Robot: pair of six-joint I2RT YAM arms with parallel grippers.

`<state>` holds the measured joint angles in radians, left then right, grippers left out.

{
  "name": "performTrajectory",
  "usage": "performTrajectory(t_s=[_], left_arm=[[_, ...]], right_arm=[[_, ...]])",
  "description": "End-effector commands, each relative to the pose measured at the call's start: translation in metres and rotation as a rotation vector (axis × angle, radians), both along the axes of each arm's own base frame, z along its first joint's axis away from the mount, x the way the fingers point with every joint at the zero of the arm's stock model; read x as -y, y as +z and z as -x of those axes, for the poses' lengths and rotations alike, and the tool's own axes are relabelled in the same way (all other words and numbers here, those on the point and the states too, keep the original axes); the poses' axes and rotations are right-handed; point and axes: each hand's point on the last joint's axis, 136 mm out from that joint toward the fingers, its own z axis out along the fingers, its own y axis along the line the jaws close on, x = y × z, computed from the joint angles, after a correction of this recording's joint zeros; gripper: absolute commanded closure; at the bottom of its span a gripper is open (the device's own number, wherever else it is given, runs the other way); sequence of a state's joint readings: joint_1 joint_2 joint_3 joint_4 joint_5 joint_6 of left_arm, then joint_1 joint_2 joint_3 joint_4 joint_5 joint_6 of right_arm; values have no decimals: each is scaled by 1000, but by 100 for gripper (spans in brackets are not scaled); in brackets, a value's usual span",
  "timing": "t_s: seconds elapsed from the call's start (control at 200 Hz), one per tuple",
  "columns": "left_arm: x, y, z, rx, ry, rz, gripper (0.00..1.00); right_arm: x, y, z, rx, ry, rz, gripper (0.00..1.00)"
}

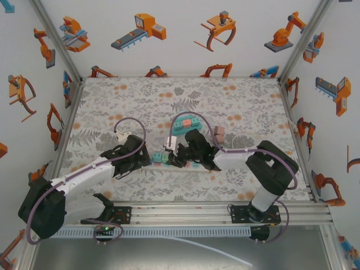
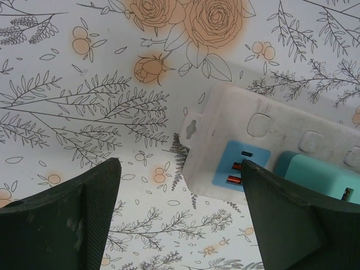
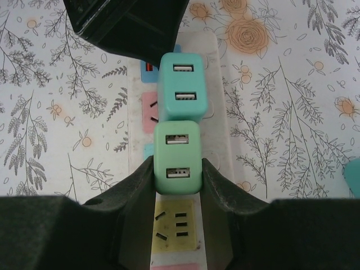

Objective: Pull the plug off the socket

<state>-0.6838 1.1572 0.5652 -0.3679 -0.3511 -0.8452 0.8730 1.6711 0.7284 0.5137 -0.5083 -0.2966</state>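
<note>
While the plug [image 3: 177,157] sits seated in the strip [image 3: 215,115], my right fingers [image 3: 135,194] are clamped on its two side faces, one finger on each side, with the USB face of the plug turned up toward the wrist camera. The strip lies flat on the desk [image 3: 292,112], and its long axis runs straight away from my right fingers. The grip therefore spans the strip's width, not its length. A teal plug [image 3: 181,87] stands in the next socket beyond, touching or just short of the held plug; I cannot tell which. My left fingers [image 2: 67,219] stand open at the far end of the strip. One is out over bare desk, the other is against the end by the blue socket [image 2: 243,166]; contact there cannot be confirmed. The right arm holds the plug, so the pull falls to it. Judgement: the extraction should go straight off the strip's face, square to its long axis. Unless the left fingers pin that end, the strip may lift with the plug.
</note>
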Motion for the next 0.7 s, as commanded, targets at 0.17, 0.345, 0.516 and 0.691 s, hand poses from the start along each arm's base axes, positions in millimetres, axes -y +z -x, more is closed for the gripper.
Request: performTrajectory(t_s=[0.17,0.345,0.516,0.691], left_arm=[[-2,-37,27,-107,-71,-1,27],[-6,-49,38,-165,-79,-17,33],[-5,-57,44,-191,-81,-13,38],[-4,-62,45,-195,-75,-10,40]], right_arm=[[-5,40,-20,108,-62,-112,84],[-1,42,-29,86,-123,-117,84],[3,58,-39,20,-155,-184,83],[1,57,-33,40,-115,-168,84]])
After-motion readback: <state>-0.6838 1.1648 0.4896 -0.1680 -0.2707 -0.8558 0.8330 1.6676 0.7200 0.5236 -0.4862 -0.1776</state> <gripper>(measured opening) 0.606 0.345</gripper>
